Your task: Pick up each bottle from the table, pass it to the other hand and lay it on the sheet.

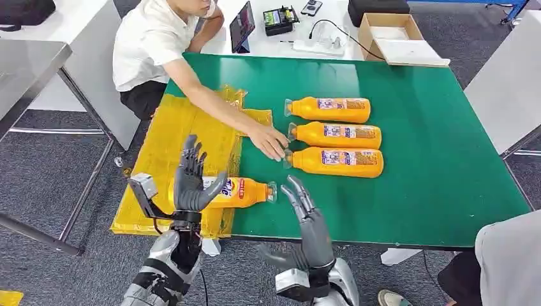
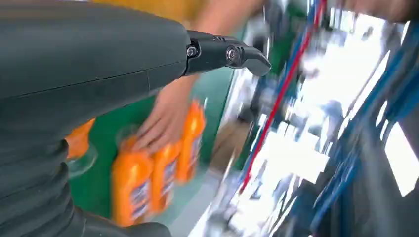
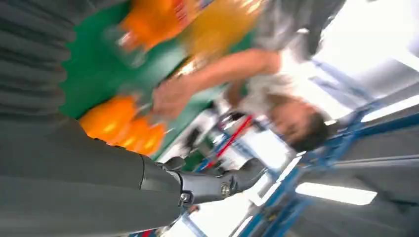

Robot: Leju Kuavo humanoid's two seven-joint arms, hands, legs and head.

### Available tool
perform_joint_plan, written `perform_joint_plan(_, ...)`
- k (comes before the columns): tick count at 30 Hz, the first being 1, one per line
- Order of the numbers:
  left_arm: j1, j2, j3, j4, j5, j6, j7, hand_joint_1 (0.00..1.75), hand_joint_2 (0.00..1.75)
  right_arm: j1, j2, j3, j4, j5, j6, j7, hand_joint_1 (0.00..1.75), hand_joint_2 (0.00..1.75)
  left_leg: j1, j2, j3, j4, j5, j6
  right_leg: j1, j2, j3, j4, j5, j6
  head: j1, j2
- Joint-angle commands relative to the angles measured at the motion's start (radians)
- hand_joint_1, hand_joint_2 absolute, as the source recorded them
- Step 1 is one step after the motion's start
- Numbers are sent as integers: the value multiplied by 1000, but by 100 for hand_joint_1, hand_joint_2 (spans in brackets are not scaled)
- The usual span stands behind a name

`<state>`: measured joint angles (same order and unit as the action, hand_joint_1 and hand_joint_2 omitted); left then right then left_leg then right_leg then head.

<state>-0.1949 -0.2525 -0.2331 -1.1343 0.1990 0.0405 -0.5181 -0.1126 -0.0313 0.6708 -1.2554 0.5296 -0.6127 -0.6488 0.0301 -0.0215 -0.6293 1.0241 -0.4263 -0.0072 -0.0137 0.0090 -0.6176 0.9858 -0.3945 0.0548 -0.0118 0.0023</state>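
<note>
Left hand (image 1: 189, 182) hovers with fingers spread, empty, over an orange bottle (image 1: 245, 191) lying on the yellow sheet (image 1: 175, 143). Right hand (image 1: 308, 220) is empty too, fingers apart. At two o'clock, three bottles (image 1: 338, 136) lie on the green surface (image 1: 440, 159), a person's hand (image 1: 269, 141) touching them.

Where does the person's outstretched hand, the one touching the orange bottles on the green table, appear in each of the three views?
Head view: the person's outstretched hand sits mid-picture, at the capped ends of the three orange plastic bottles.
Left wrist view: it lies left of centre, resting on those blurred bottles.
Right wrist view: it shows left of centre, above the blurred bottles.
Shared landmark: the green table.
</note>
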Motion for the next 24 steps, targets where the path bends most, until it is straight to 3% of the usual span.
perform_joint_plan(1, 248, 114, -133, -324, -182, 255, -77, 0, 175, -5, -91, -432, 151, 148, -38, 61, 0, 175, -3, 3, 7, -3, -2, 4, -1, 0, 6, -3, -1, -1, 0, 0)
perform_joint_plan(5, 283, 155, -215, -302, -329, 334, -76, 0, 175, -3, -82, -495, 160, 191, 1, 57, 0, 175, -3, 4, 6, -3, -3, 3, -2, 2, 5, -2, -2, -1, -1, 0)
perform_joint_plan(11, 260, 153, -235, -271, -349, 346, -62, 0, 175, -27, -73, -485, 206, 210, 22, 77, 0, 175, -2, 4, 5, -2, -3, 3, -1, 2, 3, -2, -1, -1, 0, 0)
perform_joint_plan(16, 240, 154, -288, -257, -385, 332, -54, 0, 175, -161, -67, -431, 403, 227, 146, 160, 0, 175, -3, 5, 6, -2, -3, 4, -1, 2, 4, -2, -1, -2, -1, 0)
perform_joint_plan(24, 236, 154, -288, -254, -386, 332, -53, 0, 175, -177, -64, -427, 424, 231, 145, 166, 0, 175, -2, 4, 5, -2, -2, 4, -1, 1, 3, -2, -1, -1, 0, 0)
